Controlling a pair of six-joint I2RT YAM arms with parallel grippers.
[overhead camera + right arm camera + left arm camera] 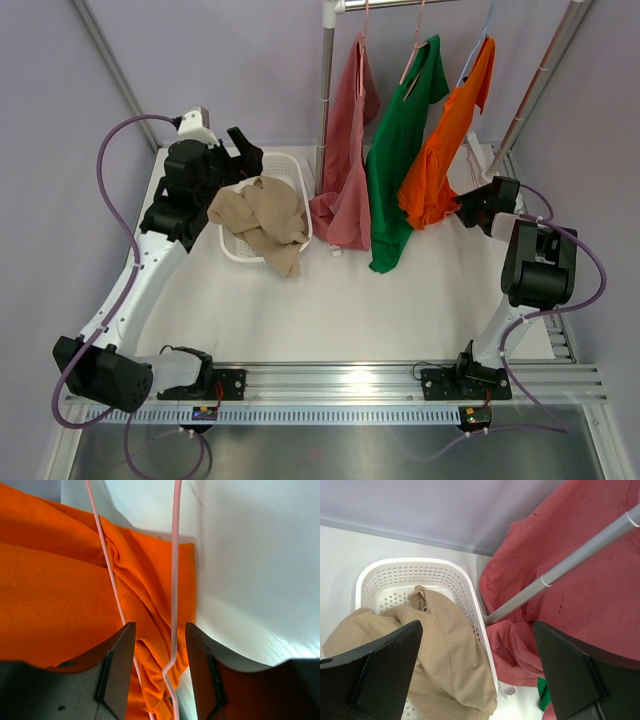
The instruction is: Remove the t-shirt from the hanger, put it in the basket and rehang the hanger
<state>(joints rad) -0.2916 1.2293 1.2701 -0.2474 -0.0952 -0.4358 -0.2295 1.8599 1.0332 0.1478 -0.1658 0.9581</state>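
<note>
An orange t-shirt (445, 150) hangs at the right end of the rail; in the right wrist view it (60, 595) fills the left half, with thin pink wires in front of it. My right gripper (470, 207) is at the shirt's lower right edge. Its jaws (160, 630) stand partly apart, with a fold of orange cloth and a pink wire between them; a gap remains beside the right finger. My left gripper (243, 158) is wide open (477, 630) over the basket's rim, holding nothing.
A white basket (290, 165) (410, 564) holds a tan garment (262, 215) (445, 640) that spills over its front. A red shirt (345, 160) (580, 555) and a green shirt (398, 150) hang beside the orange one. Grey rack poles (325, 90) (540, 85) stand on either side.
</note>
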